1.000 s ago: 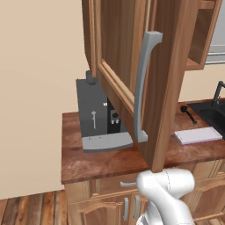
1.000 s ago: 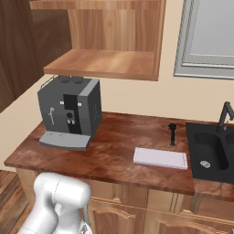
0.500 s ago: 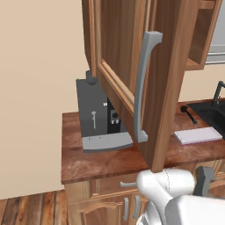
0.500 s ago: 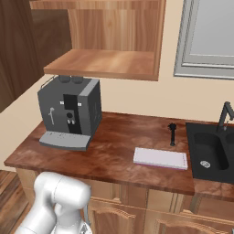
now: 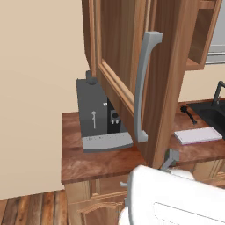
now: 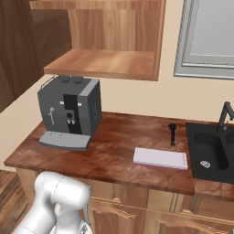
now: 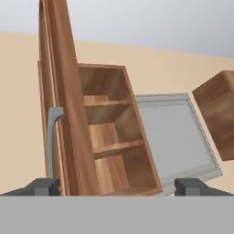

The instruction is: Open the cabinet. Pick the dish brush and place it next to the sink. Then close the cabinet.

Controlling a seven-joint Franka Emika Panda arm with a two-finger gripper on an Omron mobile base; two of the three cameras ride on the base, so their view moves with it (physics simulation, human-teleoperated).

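The gripper point(image 7: 116, 185) stands released in the hand view, its two dark fingertips point(image 7: 43, 186) set wide apart at the bottom of the frame with nothing between them, aimed up at the cabinet point(image 7: 107, 132). The cabinet door point(image 5: 132, 74) hangs fully open, swung out edge-on toward the robot, its long grey bar handle point(image 5: 143, 85) facing outward in the left base view. The interior shelves point(image 7: 109, 148) are exposed in the hand view and appear bare wood. Below, on the brown wooden countertop point(image 6: 114, 157), a dark grey coffee machine point(image 6: 68, 116) sits at the left end, under the cabinet's floor panel. Toward the right, a pale flat rectangular pad point(image 6: 160, 157) lies on the counter, well apart from the coffee machine. Just behind the pad's right end, the dish brush point(image 6: 172, 134) lies flat on the counter, near the left edge of the sink point(image 6: 212, 157) but not touching it. The sink is a black basin set into the counter at the far right, with a thin black faucet point(image 6: 225, 115) rising at its back. Farthest back, a grey-framed window point(image 6: 208, 41) sits in the beige wall above the sink.
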